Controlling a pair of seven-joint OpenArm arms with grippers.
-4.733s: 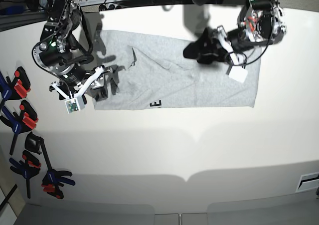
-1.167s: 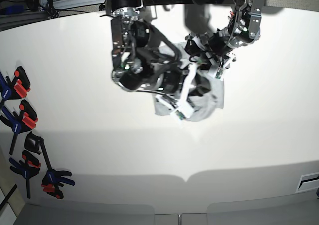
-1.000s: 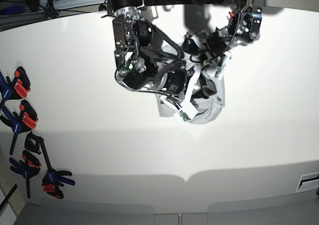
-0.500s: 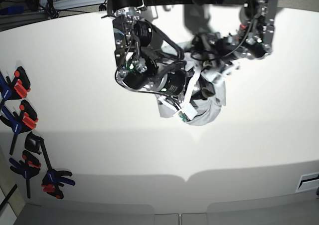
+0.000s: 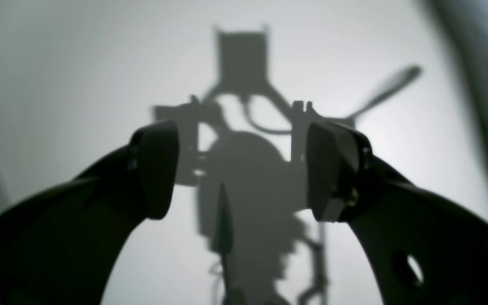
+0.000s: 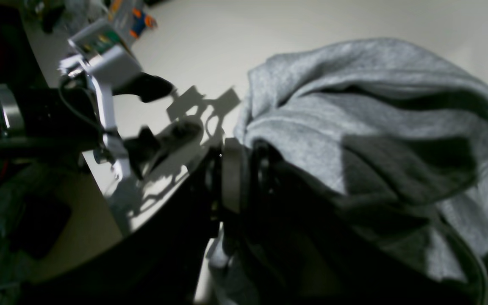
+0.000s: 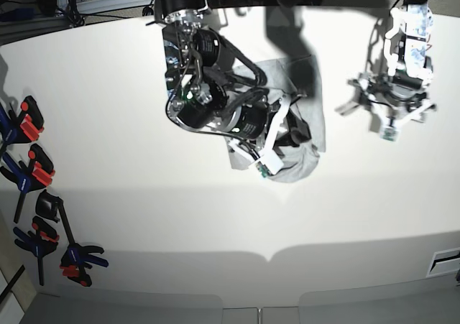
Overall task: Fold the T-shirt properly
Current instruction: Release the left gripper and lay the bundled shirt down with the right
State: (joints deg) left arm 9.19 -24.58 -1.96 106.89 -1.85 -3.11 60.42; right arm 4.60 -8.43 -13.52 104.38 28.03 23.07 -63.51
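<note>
One soft heather-grey cotton T-shirt point(image 7: 305, 133), two black grippers, four clamps counted.
I see the right gripper point(image 6: 244, 178) clenched on bunched folds at table centre; left gripper point(image 5: 244, 169) spread wide, empty, over bare matte white table point(image 7: 144, 216); orange-and-blue clamps point(image 7: 29, 173) along the edge.

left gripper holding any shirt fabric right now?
No: in the left wrist view the left gripper is open, with only bare table and shadow between its fingers.
</note>
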